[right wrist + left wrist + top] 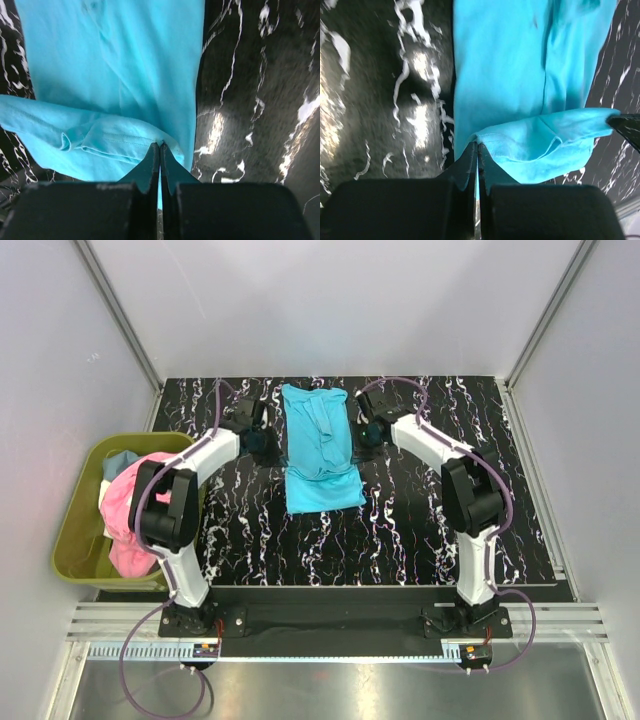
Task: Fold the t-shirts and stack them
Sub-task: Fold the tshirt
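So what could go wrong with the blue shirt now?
The left gripper and the right gripper each pinch just a thin edge of the turquoise t-shirt, so the cloth might slip out. If one gripper moves ahead of the other, the fold could land crooked. The wrinkles already in it may get folded in.

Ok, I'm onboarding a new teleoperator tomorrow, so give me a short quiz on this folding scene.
1. True or false: the left gripper and right gripper are each shut on the turquoise t-shirt.
2. Where is the pink t-shirt? A) in the olive-green bin B) in the right gripper C) under the turquoise t-shirt.
3. Fill in: seen from above, the turquoise t-shirt lies ___ the two grippers.
Key: 1 true; 2 A; 3 between.
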Controlling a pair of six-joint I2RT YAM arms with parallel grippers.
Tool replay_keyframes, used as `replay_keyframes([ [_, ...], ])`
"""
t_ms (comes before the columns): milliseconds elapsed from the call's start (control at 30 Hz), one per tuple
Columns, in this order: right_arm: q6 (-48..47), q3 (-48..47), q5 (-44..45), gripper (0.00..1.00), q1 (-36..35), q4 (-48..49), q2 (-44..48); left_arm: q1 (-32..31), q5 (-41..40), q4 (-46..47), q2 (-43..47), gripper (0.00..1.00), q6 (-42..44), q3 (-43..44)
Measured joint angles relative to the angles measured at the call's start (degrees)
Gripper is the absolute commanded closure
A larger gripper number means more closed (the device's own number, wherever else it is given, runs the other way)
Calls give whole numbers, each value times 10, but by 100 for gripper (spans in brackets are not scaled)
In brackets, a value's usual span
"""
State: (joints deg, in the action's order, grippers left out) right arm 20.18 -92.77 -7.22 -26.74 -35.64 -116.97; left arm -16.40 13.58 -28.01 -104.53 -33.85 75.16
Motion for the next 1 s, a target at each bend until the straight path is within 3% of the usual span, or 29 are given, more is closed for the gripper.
replay_keyframes([
  [533,-53,-213,-27,100,53,-49,-117,55,30,-28,-138,100,4,180],
  [800,-61,-284,-50,96,66,-63,-187,63,52,-30,-201,99,4,210],
  [900,-61,-304,-59,85,67,-69,-205,68,56,-34,-217,85,4,224],
  [1000,-63,-346,-60,74,68,-80,-229,75,56,-44,-222,57,3,243],
])
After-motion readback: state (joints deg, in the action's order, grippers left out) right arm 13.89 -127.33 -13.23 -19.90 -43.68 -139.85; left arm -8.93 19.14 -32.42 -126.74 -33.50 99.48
